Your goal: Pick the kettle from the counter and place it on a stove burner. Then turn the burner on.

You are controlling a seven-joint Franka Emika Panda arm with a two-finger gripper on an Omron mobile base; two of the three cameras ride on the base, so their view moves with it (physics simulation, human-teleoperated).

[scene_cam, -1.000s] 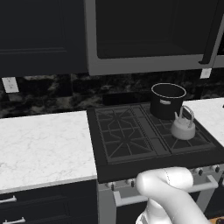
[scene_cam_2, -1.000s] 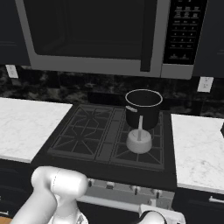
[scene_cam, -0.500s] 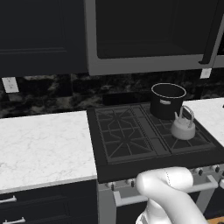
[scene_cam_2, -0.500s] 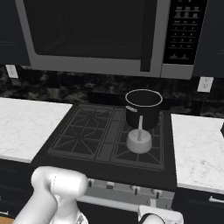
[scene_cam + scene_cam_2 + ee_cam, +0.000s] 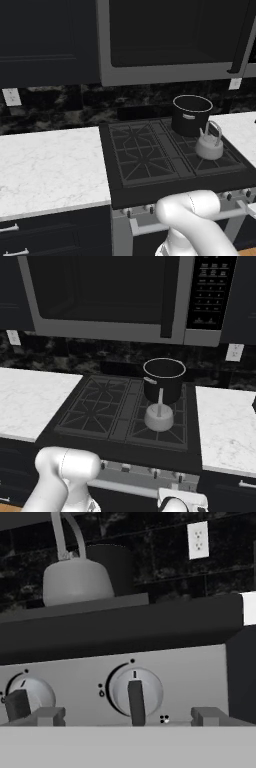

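The kettle (image 5: 209, 145) already sits on the front right stove burner (image 5: 215, 157), just in front of the black pot (image 5: 191, 115), so I judge placing done and the knob step in hand. In the hand view I'm low at the stove's front panel, facing a round knob (image 5: 135, 692) with its pointer upright, a second knob (image 5: 27, 696) off to one side. My hand is open wide; its fingers show on either side of the knob. Next I'd need to confirm which knob serves the kettle's burner, close in squarely, grip and twist.
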